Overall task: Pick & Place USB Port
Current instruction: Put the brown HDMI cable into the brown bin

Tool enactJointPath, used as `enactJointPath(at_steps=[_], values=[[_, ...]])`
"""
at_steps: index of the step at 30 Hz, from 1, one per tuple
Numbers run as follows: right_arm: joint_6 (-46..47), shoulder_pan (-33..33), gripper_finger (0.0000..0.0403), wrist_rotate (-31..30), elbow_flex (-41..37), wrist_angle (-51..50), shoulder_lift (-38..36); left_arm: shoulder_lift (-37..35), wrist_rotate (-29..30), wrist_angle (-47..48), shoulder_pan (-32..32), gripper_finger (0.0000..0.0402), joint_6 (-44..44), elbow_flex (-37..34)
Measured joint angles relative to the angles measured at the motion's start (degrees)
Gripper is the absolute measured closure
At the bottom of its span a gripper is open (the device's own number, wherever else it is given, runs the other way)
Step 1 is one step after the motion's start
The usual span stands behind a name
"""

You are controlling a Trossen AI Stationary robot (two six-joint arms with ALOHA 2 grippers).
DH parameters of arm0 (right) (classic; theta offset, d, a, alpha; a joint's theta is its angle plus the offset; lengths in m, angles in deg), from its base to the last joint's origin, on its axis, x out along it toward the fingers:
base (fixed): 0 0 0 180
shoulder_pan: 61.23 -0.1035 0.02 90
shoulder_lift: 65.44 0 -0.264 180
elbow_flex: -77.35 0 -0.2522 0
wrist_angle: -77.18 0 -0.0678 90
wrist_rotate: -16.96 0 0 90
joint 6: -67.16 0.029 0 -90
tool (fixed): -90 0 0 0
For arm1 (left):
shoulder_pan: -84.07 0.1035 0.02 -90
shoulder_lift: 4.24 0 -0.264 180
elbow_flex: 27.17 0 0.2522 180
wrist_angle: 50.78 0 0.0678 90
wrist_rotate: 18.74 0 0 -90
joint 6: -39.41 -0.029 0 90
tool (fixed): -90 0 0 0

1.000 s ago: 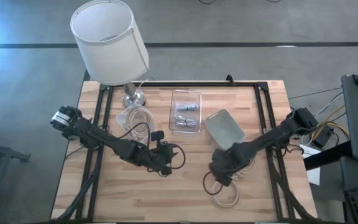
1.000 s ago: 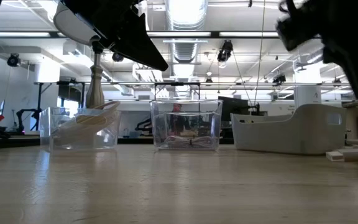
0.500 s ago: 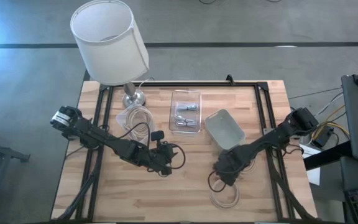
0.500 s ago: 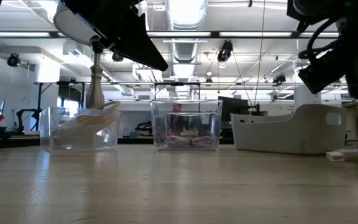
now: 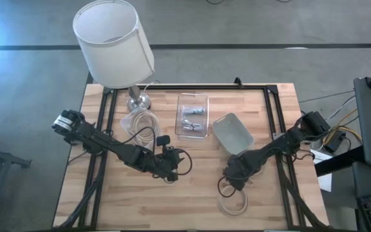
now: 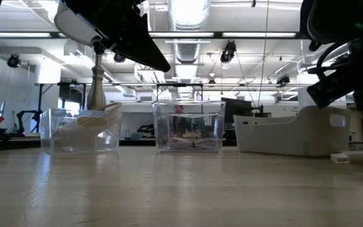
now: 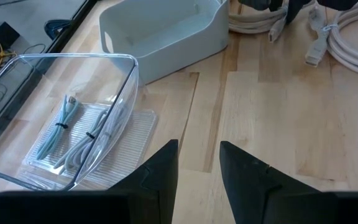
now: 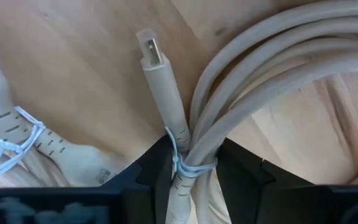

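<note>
A cream USB cable, coiled and tied, lies on the wooden table near the front right. Its flat plug and tied strands fill the right wrist view. My right gripper is down at the coil's far side and closing on the strands. My left gripper hovers at the table's middle left, empty, its fingers a narrow gap apart. A clear tray holding bundled cables stands beside a white bin. My right gripper has the cable's tied strands between its two fingers, just behind the plug where a thin white tie wraps them. The fingers come from above, one on each side of the strands. The rest of the coil lies on the table.
A lamp with a white shade stands at the far left. A second clear container with a coiled cable sits beside its base. More cable with a tied cream plug lies beside the strands at my right gripper. Bare wood lies between the two arms.
My right gripper has gone down and a little toward the table's near right, onto the cable coil. My left arm has kept still.
</note>
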Motion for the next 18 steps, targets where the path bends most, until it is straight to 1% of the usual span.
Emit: enactJointPath(at_steps=[5, 10, 13, 18], values=[[0.21, 0.0, 0.0307, 0.1, -1.31, 2.04, -0.27, 0.0, 0.0, 0.01, 0.0, 0.028, 0.0, 0.0], [-0.92, 0.0, 0.0337, 0.15, -0.75, 1.92, -0.57, 0.0, 0.0, 0.01, 0.0, 0.028, 0.0, 0.0], [-3.18, -0.02, 0.0345, 0.23, 1.0, 2.3, -0.33, 0.0, 0.02, -0.01, 0.0, 0.028, -0.01, 0.02], [-4.79, -0.05, 0.0345, 0.44, 5.18, 1.58, -0.31, 0.0, 0.01, -0.01, 0.0, 0.028, -0.01, 0.02]])
